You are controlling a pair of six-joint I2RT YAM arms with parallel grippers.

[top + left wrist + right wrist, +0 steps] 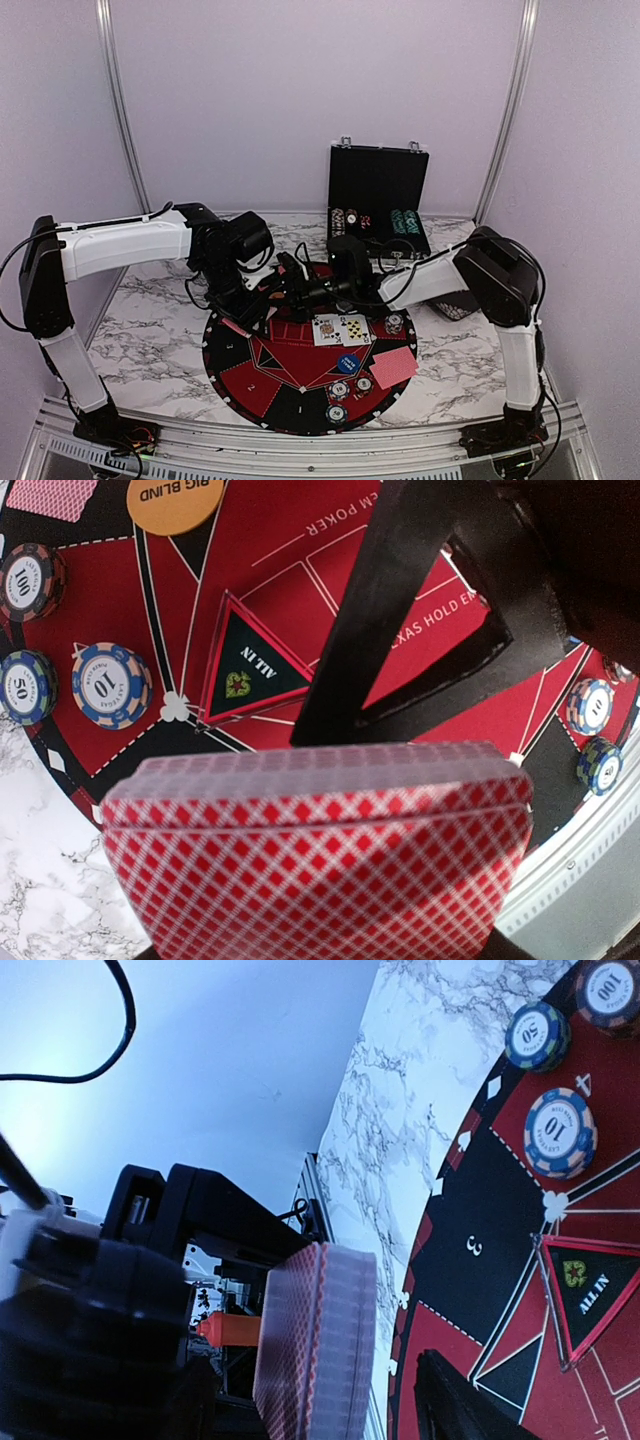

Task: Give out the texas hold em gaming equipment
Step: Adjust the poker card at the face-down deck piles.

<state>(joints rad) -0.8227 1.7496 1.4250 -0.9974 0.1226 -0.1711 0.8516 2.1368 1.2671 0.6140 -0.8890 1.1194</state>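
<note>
My left gripper (262, 298) is shut on a thick deck of red-backed playing cards (320, 850), held on edge over the far left part of the round red-and-black mat (290, 385). My right gripper (292, 284) comes in from the right and stands open around that deck (315, 1345). One black finger (460, 1405) is clear of the deck's side, and the same finger (400, 630) crosses the left wrist view. Two face-up cards (340, 330) and a red-backed pile (393, 366) lie on the mat. Striped chips marked 100 (30, 580), 50 (25, 685) and 10 (110, 685) lie near the rim.
An open black case (378, 200) with rows of chips stands at the back. A black dish (455, 308) sits under the right arm. An orange big-blind disc (172, 502), a blue disc (347, 364) and an all-in triangle (255, 670) lie on the mat.
</note>
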